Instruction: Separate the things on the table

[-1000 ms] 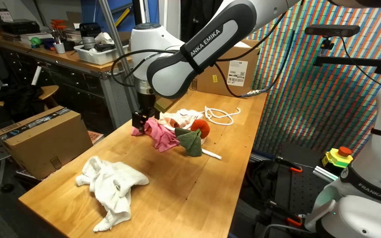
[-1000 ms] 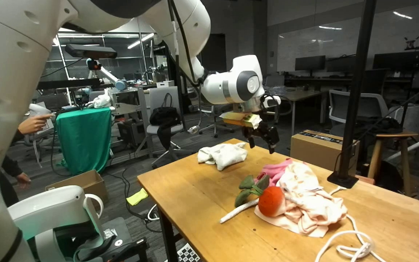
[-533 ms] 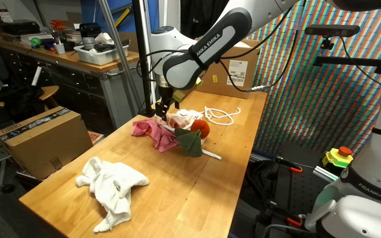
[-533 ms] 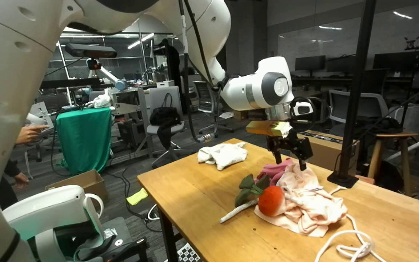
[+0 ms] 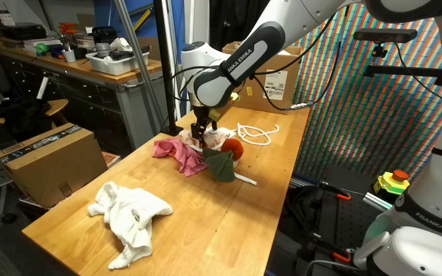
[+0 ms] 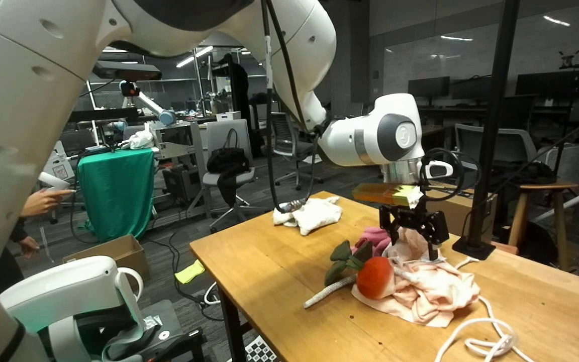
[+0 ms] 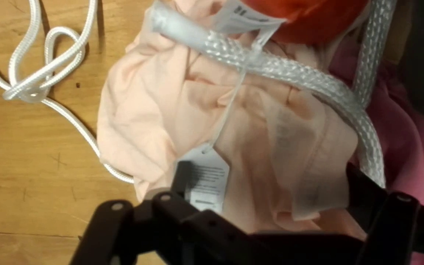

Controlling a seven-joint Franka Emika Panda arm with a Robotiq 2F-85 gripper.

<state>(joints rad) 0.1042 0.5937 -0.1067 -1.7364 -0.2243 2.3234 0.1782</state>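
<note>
My gripper [image 6: 414,247] is open, pointing down right over the crumpled peach cloth [image 6: 440,289]. In the wrist view the fingers [image 7: 269,178] stand apart on either side of peach cloth folds and a white paper tag [image 7: 206,178]; I cannot tell whether they touch the cloth. A plush orange-red ball [image 6: 376,278] with green leaves [image 5: 220,165] and a thick white braided stem [image 7: 293,73] lies on the peach cloth. A pink cloth [image 5: 184,156] lies beside it, partly under the leaves. A white cloth [image 5: 132,214] lies apart near a table end.
A thin white cord [image 5: 257,134] lies looped on the wooden table [image 5: 205,230] and runs under the peach cloth. A black pole base [image 6: 474,249] stands at the table edge near the gripper. A cardboard box [image 5: 259,82] stands at the table's end.
My gripper has moved from above the pink cloth across to the peach cloth and come down lower over it. The cloths, plush and cord lie as before.
</note>
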